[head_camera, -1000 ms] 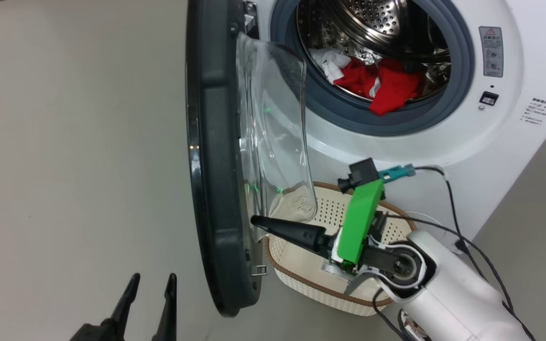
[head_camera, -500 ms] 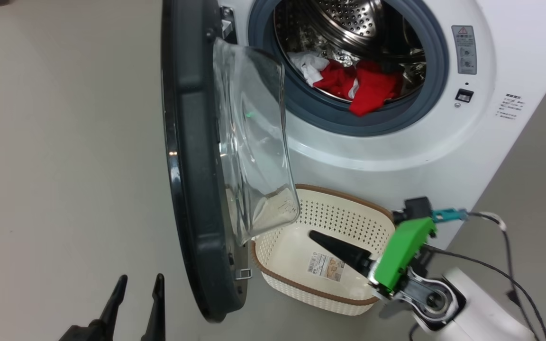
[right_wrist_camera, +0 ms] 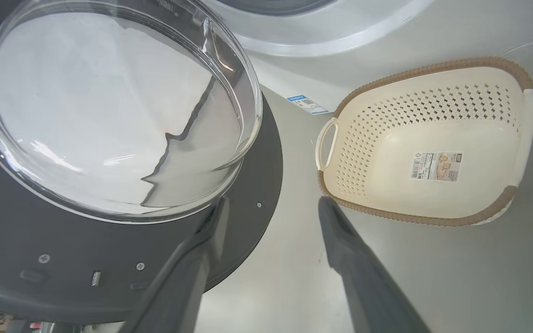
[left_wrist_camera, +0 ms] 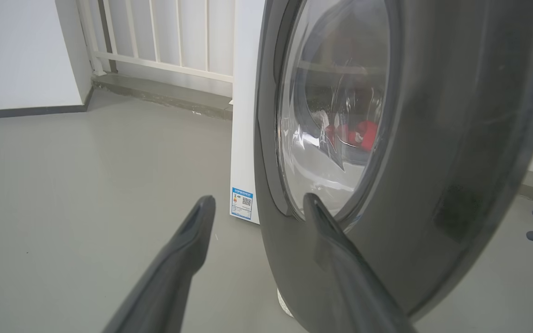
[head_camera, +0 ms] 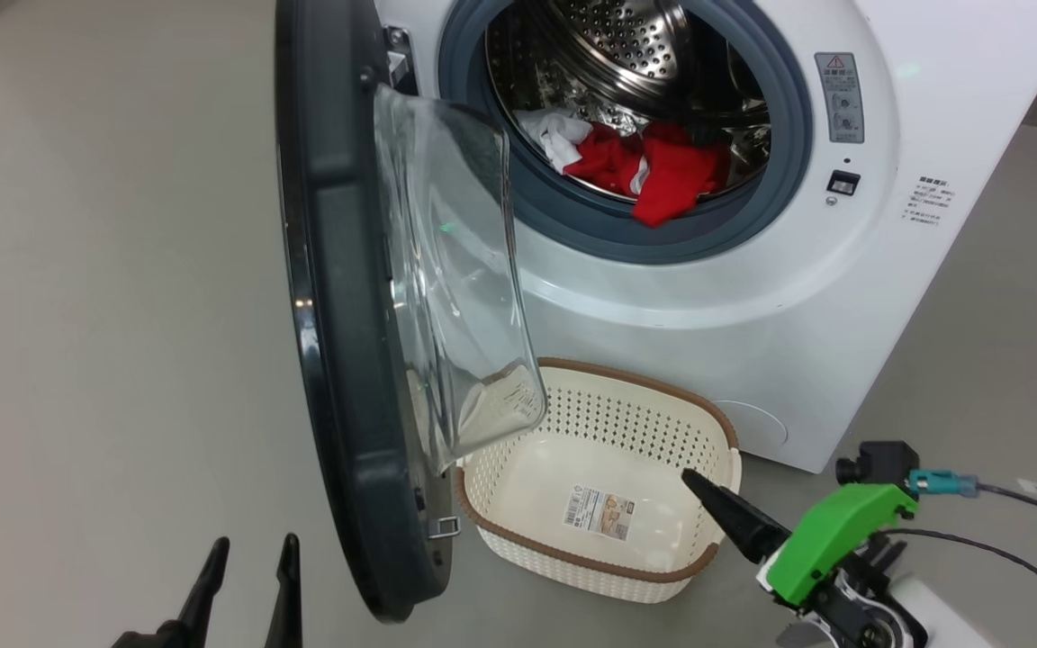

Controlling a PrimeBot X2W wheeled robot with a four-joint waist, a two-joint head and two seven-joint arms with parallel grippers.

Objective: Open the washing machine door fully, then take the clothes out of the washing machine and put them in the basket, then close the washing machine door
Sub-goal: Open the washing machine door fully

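Grey floor (head_camera: pixel 104 270) is running under everything, w/ a white railing (left_wrist_camera: pixel 164 32) showing behind in the left wrist view. The washing machine (head_camera: pixel 752 342), big white front-loader, is standing at the top of the head view, grey rubber ring (head_camera: pixel 572 229) and steel perforated drum (head_camera: pixel 626 45) showing. The washing machine door (head_camera: pixel 338 315) is hanging open, nearly edge-on to the head cam: wide black ring w/ a clear glass bowl (head_camera: pixel 455 270) bulging toward the machine. The clothes (head_camera: pixel 653 175), bright red plus a white piece, are lying bunched at the drum's front, one red fold drooping onto the rubber ring. The left gripper (head_camera: pixel 254 540) is sitting bottom left in the head view, on the door's outer side, fingers spread w/ nothing btwn them; in its wrist view one finger is overlapping the black ring, contact can't be told. The right gripper (right_wrist_camera: pixel 273 201) is hovering low, jaws wide, holding nothing, one finger lying in front of the door's inner face, the other w/ its tip by the brown rim of the basket (right_wrist_camera: pixel 363 138); clothes are lying well apart from both. The basket, cream perforated plastic, is standing on the floor in front of the machine, just beside the glass bowl, w/ a paper label (head_camera: pixel 599 513) on its bottom.
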